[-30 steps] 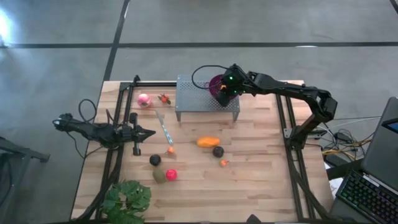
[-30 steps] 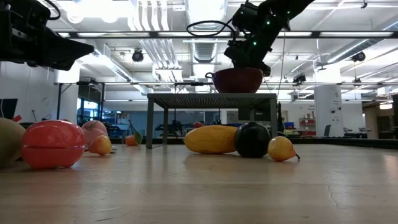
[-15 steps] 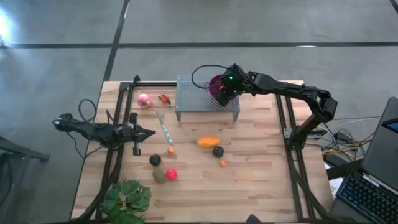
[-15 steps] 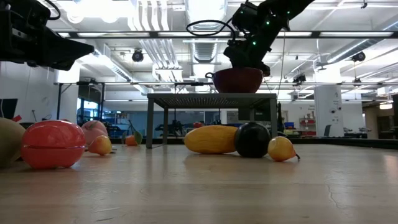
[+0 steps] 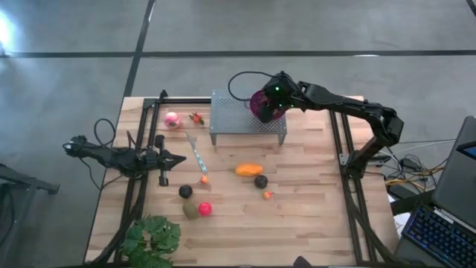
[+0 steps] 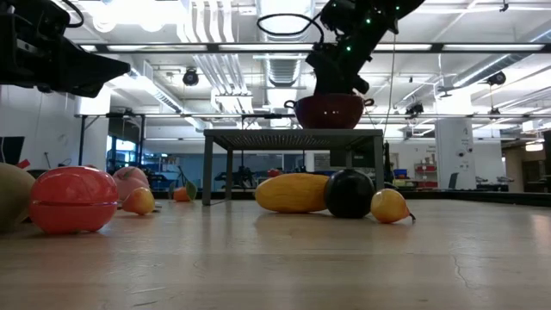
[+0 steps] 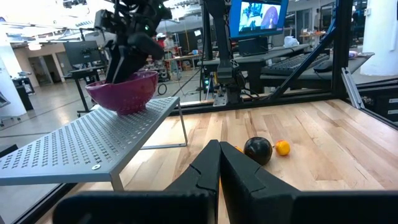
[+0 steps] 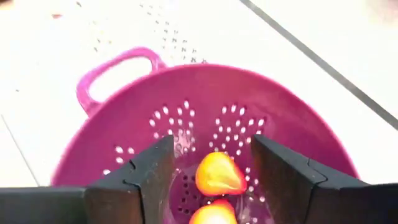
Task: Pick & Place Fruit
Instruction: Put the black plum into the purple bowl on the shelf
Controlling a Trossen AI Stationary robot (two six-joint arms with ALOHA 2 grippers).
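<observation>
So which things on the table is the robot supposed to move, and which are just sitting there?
For the job:
- pink ball
- red ball
- black balls
- long orange piece
- green piece
- two small orange fruits in the purple bowl
- right gripper, open over the bowl

Just lying about:
- metal stand
- leafy plant
- left gripper, shut, waiting

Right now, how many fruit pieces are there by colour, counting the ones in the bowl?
Pink ball: 1
Red ball: 1
Dark balls: 2
Olive-green piece: 1
Long orange piece: 1
Small orange-red bits on table: 3
Orange pieces in bowl: 2
Total: 11
</observation>
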